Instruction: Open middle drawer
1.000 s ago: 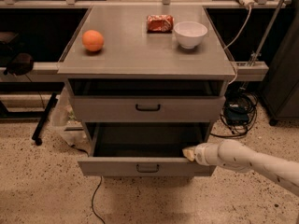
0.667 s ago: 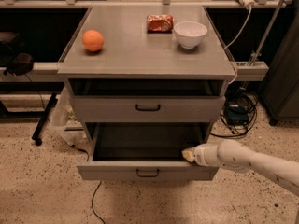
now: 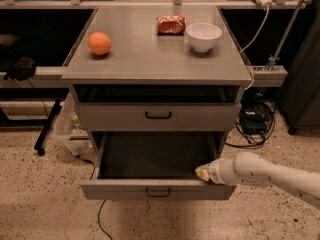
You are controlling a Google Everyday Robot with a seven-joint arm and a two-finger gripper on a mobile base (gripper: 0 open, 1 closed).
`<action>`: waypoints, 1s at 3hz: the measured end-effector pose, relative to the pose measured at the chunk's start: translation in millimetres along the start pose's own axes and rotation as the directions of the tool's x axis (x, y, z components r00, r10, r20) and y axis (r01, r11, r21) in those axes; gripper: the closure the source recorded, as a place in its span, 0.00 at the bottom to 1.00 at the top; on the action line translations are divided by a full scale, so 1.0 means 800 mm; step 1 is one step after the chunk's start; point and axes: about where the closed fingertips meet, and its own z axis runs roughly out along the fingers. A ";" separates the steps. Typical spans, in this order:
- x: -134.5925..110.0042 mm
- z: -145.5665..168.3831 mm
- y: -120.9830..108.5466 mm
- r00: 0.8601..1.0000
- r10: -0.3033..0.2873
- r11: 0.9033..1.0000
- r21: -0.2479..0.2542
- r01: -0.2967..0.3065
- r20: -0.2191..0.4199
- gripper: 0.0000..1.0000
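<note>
Gripper (image 3: 202, 173), cream and rounded, sits inside the open flat-fronted grey middle drawer (image 3: 120, 189); the gripper is slightly open.

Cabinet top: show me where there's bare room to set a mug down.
The whole front strip of the cabinet top is bare, as is the middle patch between the orange and the red packet. The back right is crowded: packet beside white bowl. The gripper sits low, at the front right corner of the open middle drawer.

arm (image 3: 270, 178): white, enters from 4 o'clock | gripper (image 3: 202, 173): at 5 o'clock, low, pointing toward 9 o'clock
</note>
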 end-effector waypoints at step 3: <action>0.051 -0.016 0.012 0.982 -0.097 0.995 -0.036 0.093 -0.164 0.11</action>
